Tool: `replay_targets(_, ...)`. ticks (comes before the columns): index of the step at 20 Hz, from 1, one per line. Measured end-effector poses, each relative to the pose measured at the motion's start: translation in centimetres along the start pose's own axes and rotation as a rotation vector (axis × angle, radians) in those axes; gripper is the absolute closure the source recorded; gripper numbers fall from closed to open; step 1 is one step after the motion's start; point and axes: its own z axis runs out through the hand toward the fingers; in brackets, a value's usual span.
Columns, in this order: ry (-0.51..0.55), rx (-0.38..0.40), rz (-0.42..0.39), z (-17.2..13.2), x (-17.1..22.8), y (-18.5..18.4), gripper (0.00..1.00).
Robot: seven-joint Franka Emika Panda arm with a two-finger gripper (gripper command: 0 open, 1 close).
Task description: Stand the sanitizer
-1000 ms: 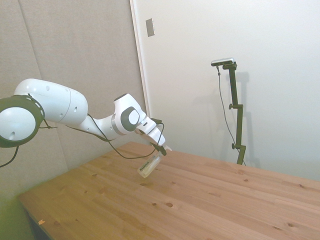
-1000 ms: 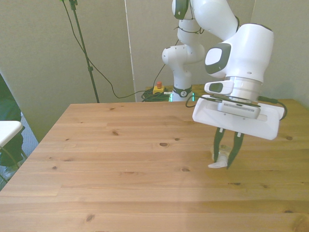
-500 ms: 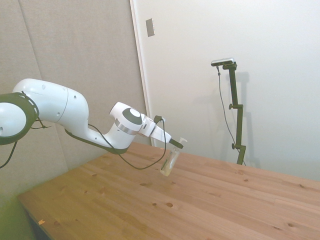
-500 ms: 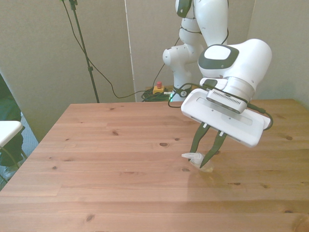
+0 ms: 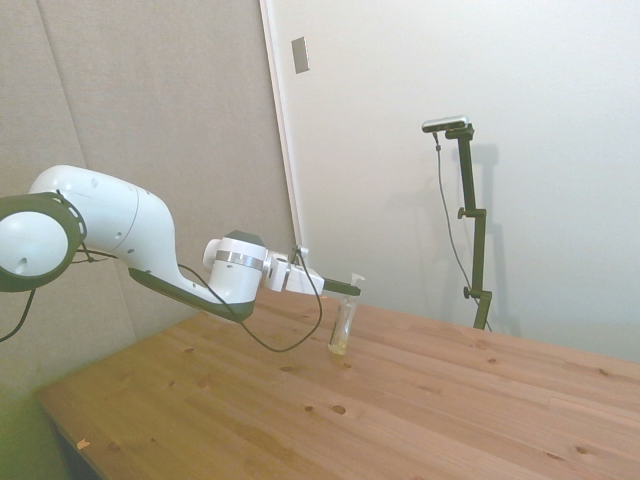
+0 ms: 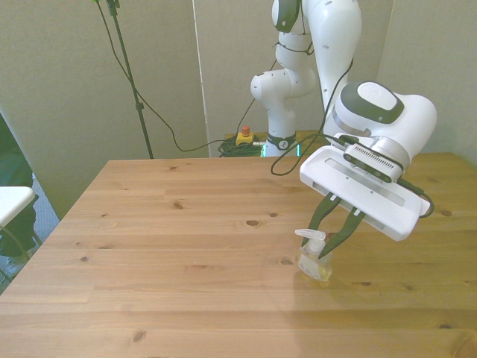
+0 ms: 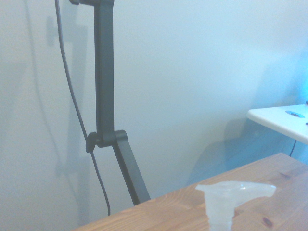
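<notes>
Fingers (image 6: 322, 215) of the gripper (image 6: 329, 246) were clamped around the neck of the sanitizer (image 6: 314, 261) — it was held at a slight tilt over the wooden table (image 6: 186, 253), base close to the boards, toward the front view's right. Pale liquid sat low in it — the white pump top (image 7: 234, 194) showed close up from the wrist.

In the wrist view only the sanitizer's (image 7: 234, 196) white pump top shows; its body is cut off by the edge. In the side view, its (image 5: 342, 326) contact with the table (image 5: 400, 400) is too small to judge.
</notes>
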Motion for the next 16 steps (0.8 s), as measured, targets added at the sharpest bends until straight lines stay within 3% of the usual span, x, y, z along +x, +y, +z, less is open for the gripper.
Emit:
replay_targets(6, 0.05, 0.063, 0.026, -1.0, -0.5, -1.5, 1.0)
replay_targets(16, 0.1, 0.146, 0.0, -1.4, -4.1, -3.3, 1.0)
